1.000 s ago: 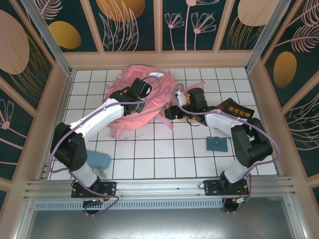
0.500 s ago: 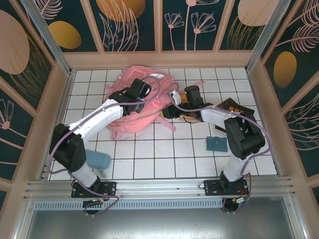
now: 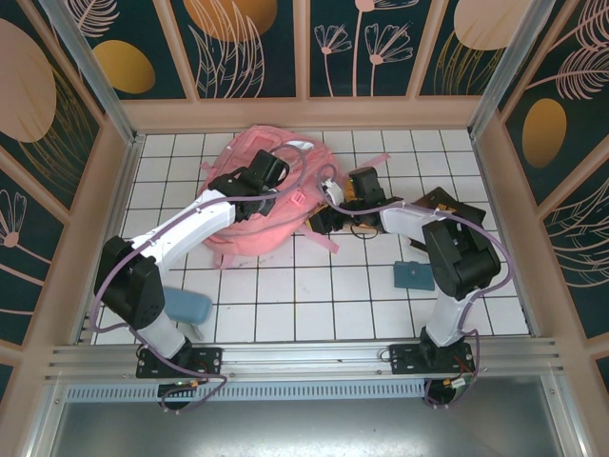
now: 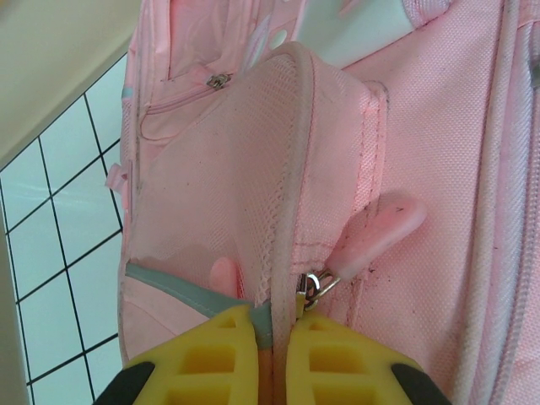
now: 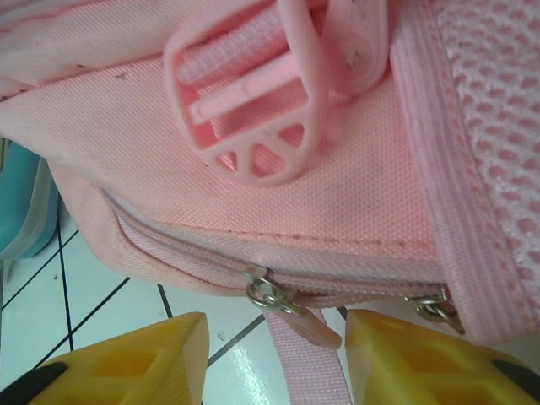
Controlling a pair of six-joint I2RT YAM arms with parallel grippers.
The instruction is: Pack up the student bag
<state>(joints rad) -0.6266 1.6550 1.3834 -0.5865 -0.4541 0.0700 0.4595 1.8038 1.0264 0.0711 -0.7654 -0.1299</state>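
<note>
The student bag (image 3: 249, 205) is a large pink backpack lying at the back middle of the tiled table. My left gripper (image 3: 285, 196) rests on top of it. In the left wrist view this gripper (image 4: 272, 325) is shut on the rim of the bag's mesh pocket (image 4: 291, 169), beside a zip pull (image 4: 371, 240). My right gripper (image 3: 320, 217) is at the bag's right edge. Its jaws (image 5: 274, 333) stand open just off the bag (image 5: 253, 211), with a pink zip pull (image 5: 295, 312) and a strap (image 5: 308, 371) lying between the yellow fingers (image 5: 135, 363), touching neither.
A blue case (image 3: 187, 307) lies near the left arm's base. A small teal pad (image 3: 415, 276) sits on the tiles at right, and a dark book with orange lettering (image 3: 449, 206) lies behind it. A pink buckle (image 5: 249, 110) sits on the bag above the zip.
The right gripper has moved left up to the bag's edge, its jaws narrowing a little. The left gripper has kept its hold, and the bag has shifted slightly.
</note>
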